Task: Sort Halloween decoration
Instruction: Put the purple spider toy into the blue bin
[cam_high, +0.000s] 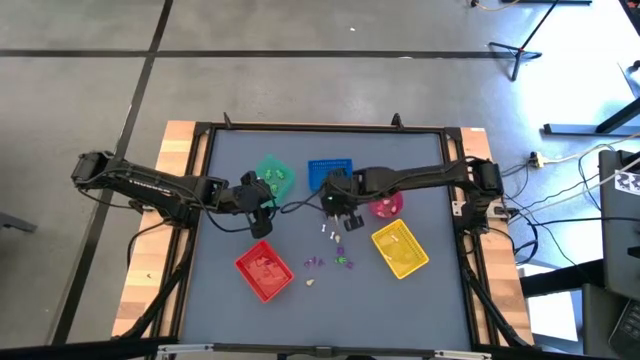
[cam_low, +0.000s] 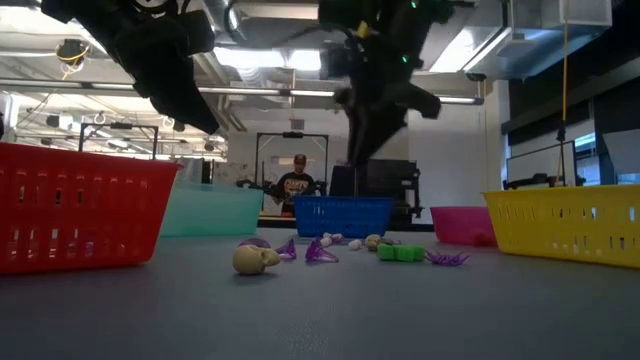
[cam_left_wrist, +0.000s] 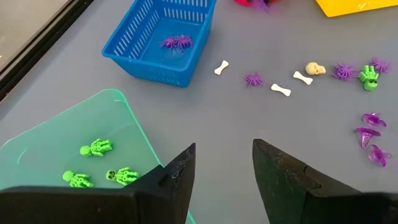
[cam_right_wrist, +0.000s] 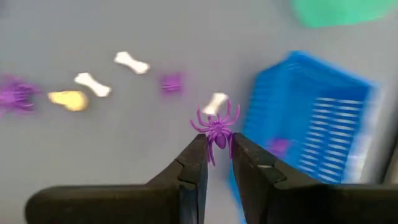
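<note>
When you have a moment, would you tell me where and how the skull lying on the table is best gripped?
Grip the skull across its rounded cranium, coming straight down from above. It lies low on the table, tipped on its side, so a sideways approach would probably scrape the surface. A purple trinket sits close beside it, so the fingers should probably close across the other two sides.

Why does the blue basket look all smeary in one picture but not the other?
Right wrist view: the blue basket and bones are streaked with motion blur, while the held purple spider looks sharp. Left wrist view: the same basket is crisp.
</note>
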